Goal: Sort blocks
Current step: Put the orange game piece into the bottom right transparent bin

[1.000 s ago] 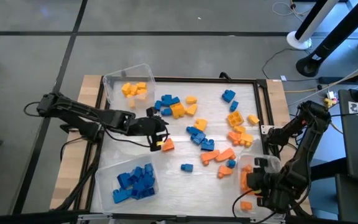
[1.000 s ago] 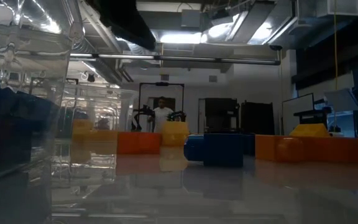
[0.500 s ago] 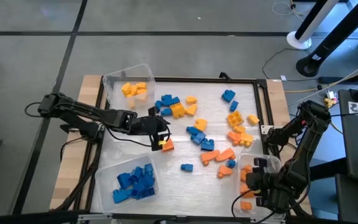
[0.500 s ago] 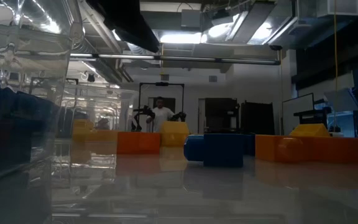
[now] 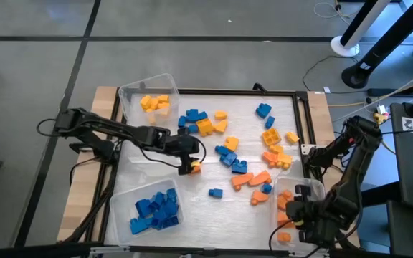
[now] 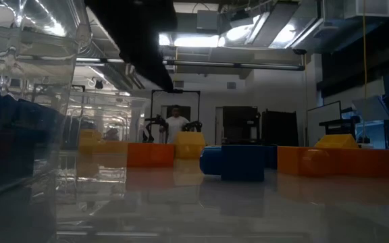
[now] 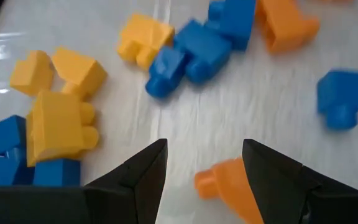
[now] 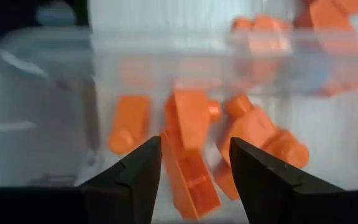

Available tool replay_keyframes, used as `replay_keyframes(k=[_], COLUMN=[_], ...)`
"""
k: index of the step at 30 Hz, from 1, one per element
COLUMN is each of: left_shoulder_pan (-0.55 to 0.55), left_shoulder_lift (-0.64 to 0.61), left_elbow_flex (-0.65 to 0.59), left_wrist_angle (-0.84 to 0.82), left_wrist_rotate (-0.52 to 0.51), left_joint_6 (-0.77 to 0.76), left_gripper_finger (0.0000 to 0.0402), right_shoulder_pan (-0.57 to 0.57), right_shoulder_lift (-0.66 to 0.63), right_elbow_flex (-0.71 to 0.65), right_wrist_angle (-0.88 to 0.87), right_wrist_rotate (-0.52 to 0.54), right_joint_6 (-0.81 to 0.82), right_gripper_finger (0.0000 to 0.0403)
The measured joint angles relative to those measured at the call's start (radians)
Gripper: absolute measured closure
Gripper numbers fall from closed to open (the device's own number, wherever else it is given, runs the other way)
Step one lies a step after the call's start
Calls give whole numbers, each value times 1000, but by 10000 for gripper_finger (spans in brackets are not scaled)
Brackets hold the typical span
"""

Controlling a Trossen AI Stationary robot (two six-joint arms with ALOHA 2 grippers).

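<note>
— Orange brick [image 5: 194,168] from above: what changed?
— The left tool [image 5: 187,159] has come down lower and now sits spread over that brick, nothing gripped. Loose blocks [image 5: 228,154] lie beside it.
— Low view?
— Only a dark arm [image 6: 137,37] overhead, lower than before.
— Left wrist?
— The orange brick [image 7: 232,190] lies between the spread fingers [image 7: 143,168]; my guess is it is lining up a pick.
— Right wrist?
— The right tool [image 8: 194,165] is released above the orange bin [image 8: 73,93], orange bricks [image 8: 191,118] inside, barely moved. Its drop looks finished.
</note>
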Motion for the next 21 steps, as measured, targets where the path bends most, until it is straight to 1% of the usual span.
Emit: replay_keyframes(k=[4, 6, 10, 15, 21], left_shoulder_pan=[-7, -15, -41, -75, -104], left_shoulder_lift=[64, 97, 150, 168, 168], left_elbow_flex=[0, 0, 0, 0, 0], left_wrist_angle=[6, 10, 22, 12, -17], left_wrist_rotate=[5, 12, 25, 26, 25], left_joint_6=[60, 88, 94, 94, 94], left_gripper_finger=[204, 204, 204, 204, 204], right_shoulder_pan=[0, 0, 0, 0, 0], right_shoulder_lift=[0, 0, -1, -1, -1], right_elbow_flex=[71, 105, 157, 187, 188], right_wrist_angle=[-2, 0, 0, 2, 2], right_wrist_rotate=[66, 108, 216, 350, 425], right_joint_6=[-21, -62, -158, -263, -292], right_gripper_finger=[212, 212, 212, 212, 212])
